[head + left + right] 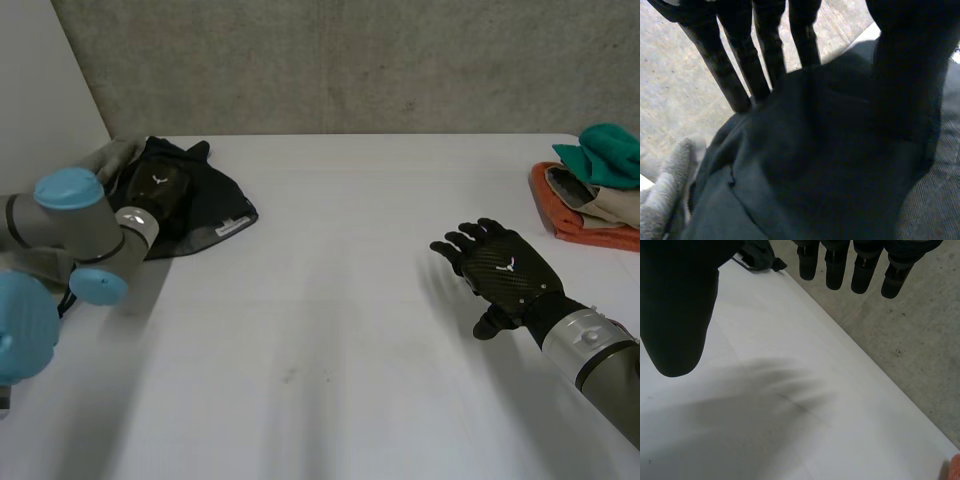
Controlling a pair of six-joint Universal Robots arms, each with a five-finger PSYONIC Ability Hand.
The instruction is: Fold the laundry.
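Note:
A black garment [215, 200] lies bunched at the table's far left corner, partly over a grey cloth [110, 157]. My left hand [160, 190] rests palm down on top of it. In the left wrist view its fingers [720, 55] reach straight out to the dark cloth [810, 165] and the thumb lies flat on the fabric; nothing is pinched. The grey cloth [662, 200] shows beside the black one. My right hand [500, 265] hovers open above bare table at the right, fingers spread [840, 265], holding nothing.
A stack of folded laundry stands at the far right edge: an orange piece [580, 225] at the bottom, a beige one [610, 205] on it and a teal one [610, 150] on top. The white table [330, 330] spreads between the hands. A concrete wall stands beyond its far edge.

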